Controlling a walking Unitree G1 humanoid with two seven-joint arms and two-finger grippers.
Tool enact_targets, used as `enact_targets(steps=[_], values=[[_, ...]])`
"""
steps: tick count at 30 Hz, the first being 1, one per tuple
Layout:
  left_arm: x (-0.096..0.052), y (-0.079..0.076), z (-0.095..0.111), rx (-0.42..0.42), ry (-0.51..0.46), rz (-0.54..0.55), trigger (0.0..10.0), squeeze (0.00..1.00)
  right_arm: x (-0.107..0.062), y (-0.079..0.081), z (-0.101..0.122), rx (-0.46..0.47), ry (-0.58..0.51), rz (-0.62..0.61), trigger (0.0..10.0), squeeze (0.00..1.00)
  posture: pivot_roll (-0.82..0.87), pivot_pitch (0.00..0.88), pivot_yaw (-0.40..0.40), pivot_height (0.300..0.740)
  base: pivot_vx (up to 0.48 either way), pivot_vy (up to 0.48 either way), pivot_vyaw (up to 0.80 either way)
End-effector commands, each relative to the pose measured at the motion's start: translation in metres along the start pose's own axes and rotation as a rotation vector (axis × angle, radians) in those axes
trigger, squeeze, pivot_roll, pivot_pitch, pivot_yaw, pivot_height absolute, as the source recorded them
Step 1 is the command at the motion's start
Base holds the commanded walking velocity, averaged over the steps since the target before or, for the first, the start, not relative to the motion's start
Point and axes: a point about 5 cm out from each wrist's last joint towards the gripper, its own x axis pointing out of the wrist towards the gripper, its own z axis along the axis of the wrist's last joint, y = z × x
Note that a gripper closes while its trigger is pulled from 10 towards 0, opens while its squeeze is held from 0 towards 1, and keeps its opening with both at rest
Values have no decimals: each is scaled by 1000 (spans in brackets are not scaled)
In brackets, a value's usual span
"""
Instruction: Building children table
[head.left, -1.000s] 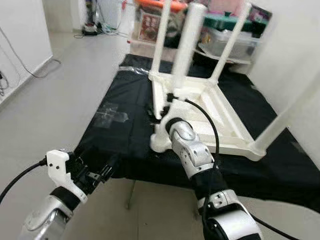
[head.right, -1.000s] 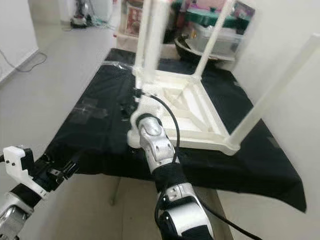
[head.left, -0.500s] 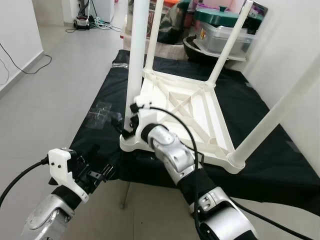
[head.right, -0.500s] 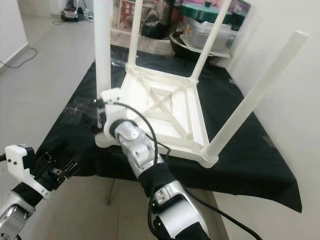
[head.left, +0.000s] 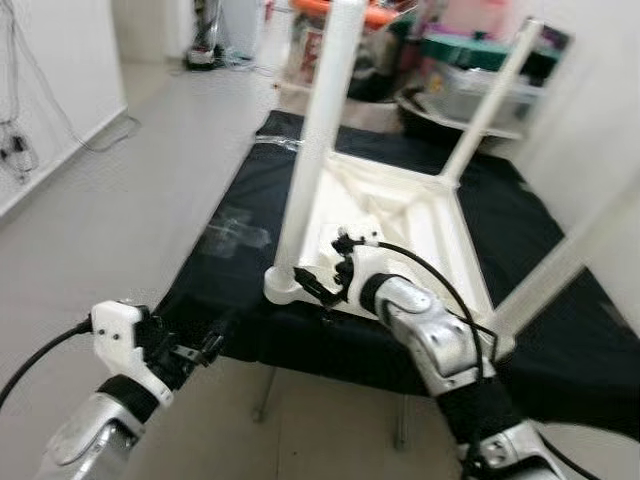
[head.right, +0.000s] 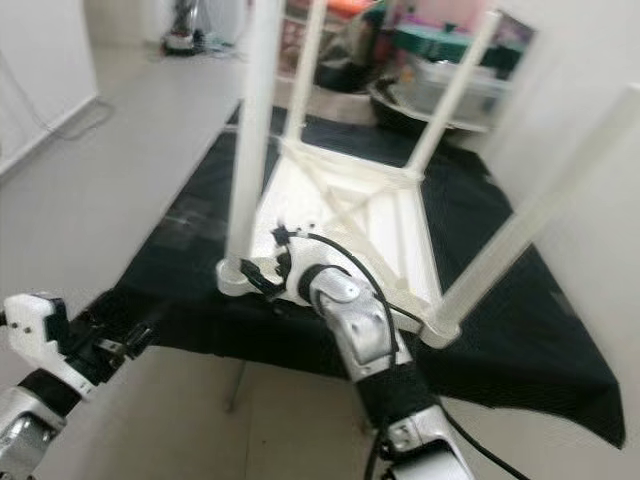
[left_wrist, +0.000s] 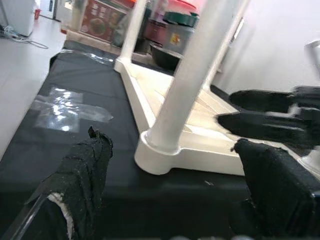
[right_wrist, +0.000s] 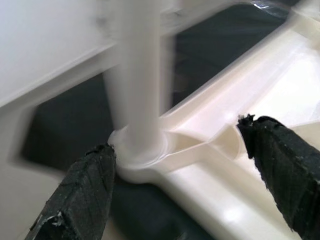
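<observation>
Two spread right fingers (right_wrist: 85, 195) just beside upturned table's near leg (head.left: 318, 150); left fingers (left_wrist: 82, 175) apart too.

Count's easy here: 1 white table (head.right: 360, 215) flipped upside down mid-frame, with 4 legs (head.right: 252, 130) poking up. 1 black cloth (head.right: 520, 330) under it. 2 grippers: left (head.left: 205, 350) at lower left, right (head.left: 318, 288) at center. 1 lidded tub (head.right: 445, 55) at top right.

Bright, even indoor light, soft motion blur.

The upturned white plastic table (head.left: 400, 215) glares nearly washed out against the black cloth (head.right: 180, 270); the right wrist view smears its leg (right_wrist: 137, 90), and the head views soften toward their edges.
</observation>
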Motion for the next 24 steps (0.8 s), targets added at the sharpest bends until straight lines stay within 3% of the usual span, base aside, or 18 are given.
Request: enact_targets(steps=[1, 5, 6, 7, 10, 14, 20, 24], values=[[0, -2, 0, 41, 15, 19, 10000, 0, -7, 4, 2, -18, -28, 41, 10000, 0, 110, 0, -150, 740, 0, 0, 0], [0, 3, 3, 170, 21, 160, 10000, 0, -18, -12, -13, -124, -10, -56, 10000, 0, 105, 0, -141, 740, 0, 0, 0], [0, 3, 3, 170, 21, 160, 10000, 0, -18, -12, -13, -124, -10, -56, 10000, 0, 105, 0, -141, 740, 0, 0, 0], [0, 0, 4, 254, 23, 208, 10000, 0, -20, -25, -20, -264, 18, -209, 10000, 0, 114, 0, -146, 740, 0, 0, 0], [0, -2, 4, 254, 10, 231, 10000, 0, -23, -33, -20, -210, 13, -283, 10000, 0, 114, 0, -146, 740, 0, 0, 0], [-1, -8, 4, 239, -15, 260, 10000, 0, -31, -35, -11, -138, -71, -378, 10000, 0, 128, 0, -148, 740, 0, -70, 0], [-1, -12, 2, 249, -8, 256, 10000, 0, -35, -35, -7, -150, -121, -446, 10000, 0, 135, 0, -149, 740, 0, -343, 0], [1, -11, -2, 257, 0, 263, 10000, 0, -34, -32, 12, -208, -256, -440, 10000, 0, 130, 0, -143, 740, 0, -405, 0]])
